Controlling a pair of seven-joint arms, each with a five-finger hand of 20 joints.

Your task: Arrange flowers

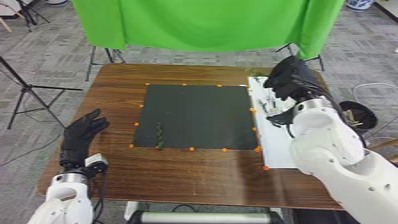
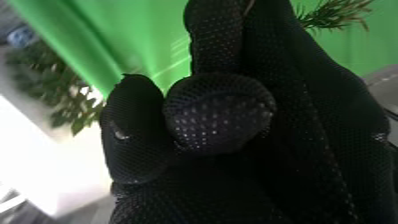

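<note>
My right hand (image 1: 293, 77) is over the far end of the white sheet in the head view. In the right wrist view the thumb of that hand (image 2: 220, 114) is bent against its fingers. A needle-leaved green sprig (image 2: 338, 12) sticks out from behind them, with part of a thin stem between them; the rest is hidden by the glove. Leafy greenery (image 2: 67, 82) lies beside the hand. A slim green stem (image 1: 160, 136) rests lengthwise on the dark mat (image 1: 200, 112), near its left front corner. My left hand (image 1: 83, 132) is open over the table's left side.
Orange markers edge the mat. The white sheet (image 1: 279, 157) runs along its right side, with small objects partly under my right arm. A dark bin (image 1: 358, 115) stands on the floor to the right. A green cloth (image 1: 209, 25) hangs behind the wooden table (image 1: 169, 175).
</note>
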